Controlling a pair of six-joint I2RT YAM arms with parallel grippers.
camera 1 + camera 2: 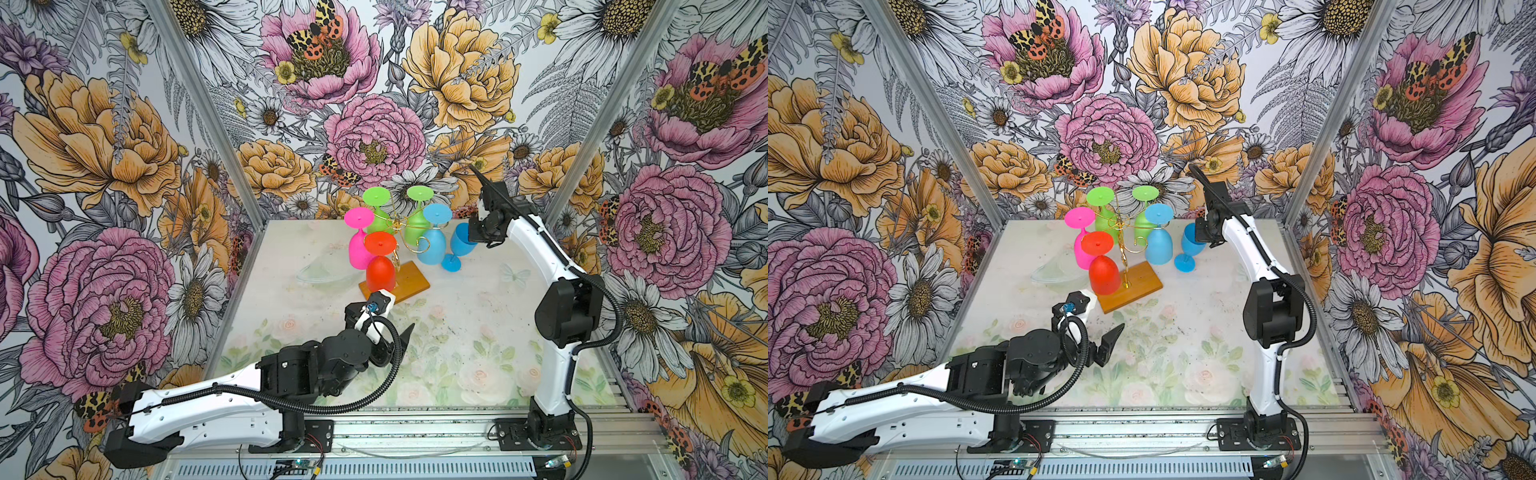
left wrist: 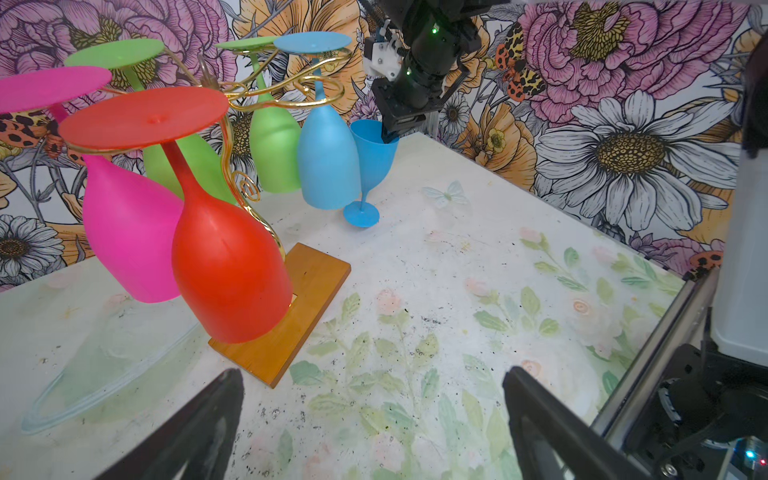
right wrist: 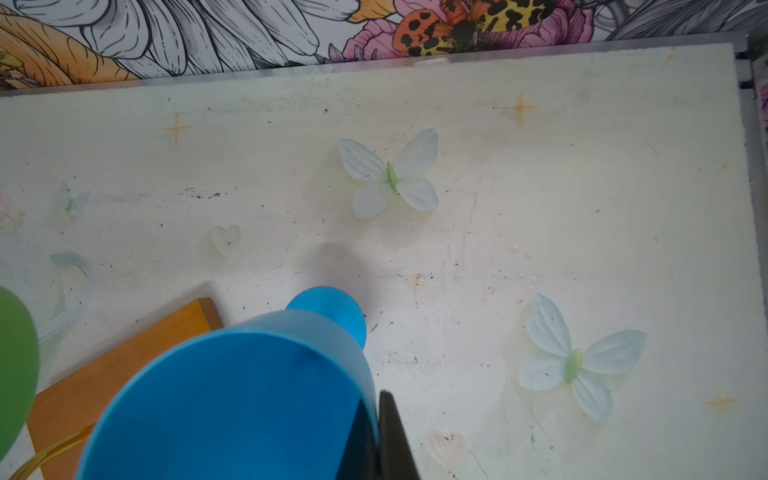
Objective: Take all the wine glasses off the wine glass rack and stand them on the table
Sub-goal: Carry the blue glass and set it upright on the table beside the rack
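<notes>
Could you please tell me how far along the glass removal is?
Done: the dark blue glass is off the rack, upright beside it. In hand: the right gripper has its jaws shut on the glass's rim. Remaining: release the glass. The left gripper is open and empty near the rack's base.

Pale floral table [image 1: 457, 332], wine glass rack [image 1: 411, 279] standing on it, blue wine glass [image 1: 461, 243] (foot down) beside
</notes>
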